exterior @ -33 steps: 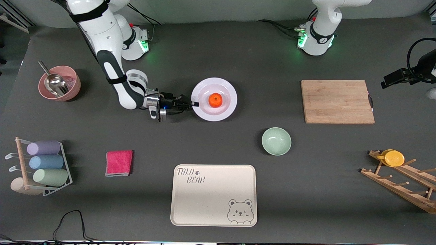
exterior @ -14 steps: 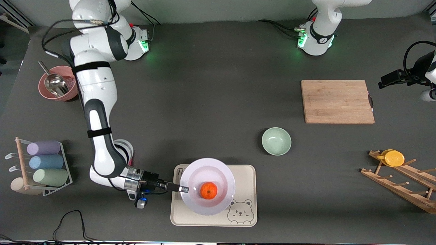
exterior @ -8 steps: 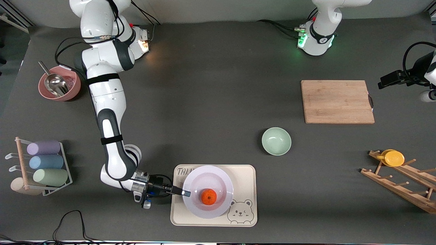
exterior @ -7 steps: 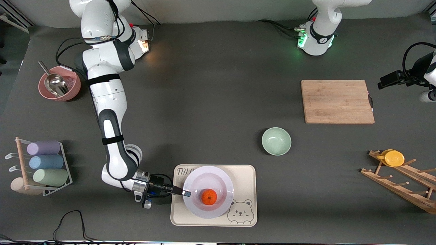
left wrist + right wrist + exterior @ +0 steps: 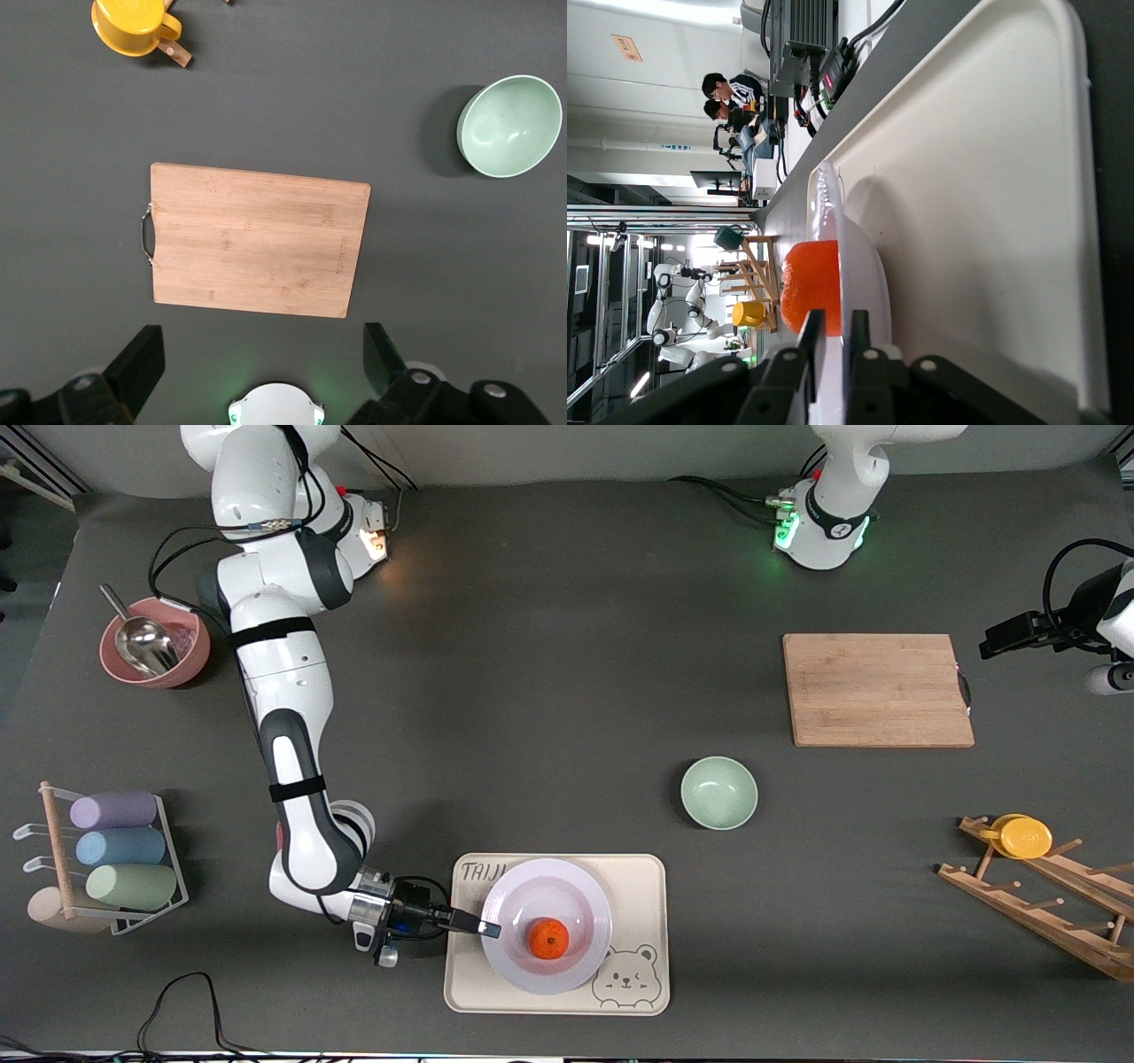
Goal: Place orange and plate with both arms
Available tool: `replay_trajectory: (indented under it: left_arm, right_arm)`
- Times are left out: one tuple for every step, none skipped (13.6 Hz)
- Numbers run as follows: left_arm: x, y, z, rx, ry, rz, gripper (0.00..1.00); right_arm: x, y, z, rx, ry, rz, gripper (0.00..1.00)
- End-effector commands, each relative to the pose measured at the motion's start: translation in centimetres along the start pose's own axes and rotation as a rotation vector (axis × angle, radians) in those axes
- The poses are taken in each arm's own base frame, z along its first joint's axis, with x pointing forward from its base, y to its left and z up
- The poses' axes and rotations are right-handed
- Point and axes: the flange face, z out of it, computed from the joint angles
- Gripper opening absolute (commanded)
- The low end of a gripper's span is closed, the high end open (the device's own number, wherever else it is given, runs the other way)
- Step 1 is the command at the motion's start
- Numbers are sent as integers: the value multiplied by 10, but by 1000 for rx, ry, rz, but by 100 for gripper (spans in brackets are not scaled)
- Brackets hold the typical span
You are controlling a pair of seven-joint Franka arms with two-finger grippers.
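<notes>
The white plate (image 5: 547, 924) rests on the beige bear tray (image 5: 638, 886) near the front camera, with the orange (image 5: 549, 938) in its well. My right gripper (image 5: 483, 929) is starting to open on the plate's rim at the edge toward the right arm's end. In the right wrist view the two fingers (image 5: 812, 332) stand slightly apart around the rim (image 5: 833, 266) with the orange (image 5: 808, 282) just past them. My left gripper (image 5: 1010, 631) is open and empty, held high past the cutting board (image 5: 877, 689), its fingertips (image 5: 142, 359) wide apart.
A pale green bowl (image 5: 718, 792) stands between the tray and the cutting board. A pink bowl with a scoop (image 5: 153, 642), a cup rack (image 5: 106, 850) and a wooden rack with a yellow cup (image 5: 1028, 837) line the table's ends.
My right arm has carried the plate with the orange from the table's middle down onto the bear tray, and it now holds still. The left arm barely moved.
</notes>
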Motion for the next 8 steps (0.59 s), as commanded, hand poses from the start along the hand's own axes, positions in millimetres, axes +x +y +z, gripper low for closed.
replay_trajectory:
  left_arm:
    - [0, 3, -4, 14, 3, 19, 100]
    - [0, 4, -4, 15, 3, 21, 100]
    - [0, 4, -4, 15, 3, 21, 100]
    - [0, 4, -4, 15, 3, 21, 100]
    - [0, 4, -3, 15, 1, 21, 100]
    - [0, 4, -3, 15, 0, 21, 100]
    - [0, 4, -2, 15, -2, 21, 100]
    - [0, 4, -2, 15, -2, 23, 100]
  right_arm:
    - [2, -4, 5, 0, 8, -51, 100]
    - [4, -6, 3, 1, 10, -50, 100]
    - [6, -11, 0, -1, 13, -49, 100]
    - [9, -16, -4, -9, 14, -54, 100]
    - [14, -33, -8, -24, 1, -90, 100]
    - [19, -44, -17, -62, -14, -123, 100]
    - [21, -58, -25, -104, -35, -146, 100]
    - [18, -67, -34, -165, -69, -166, 100]
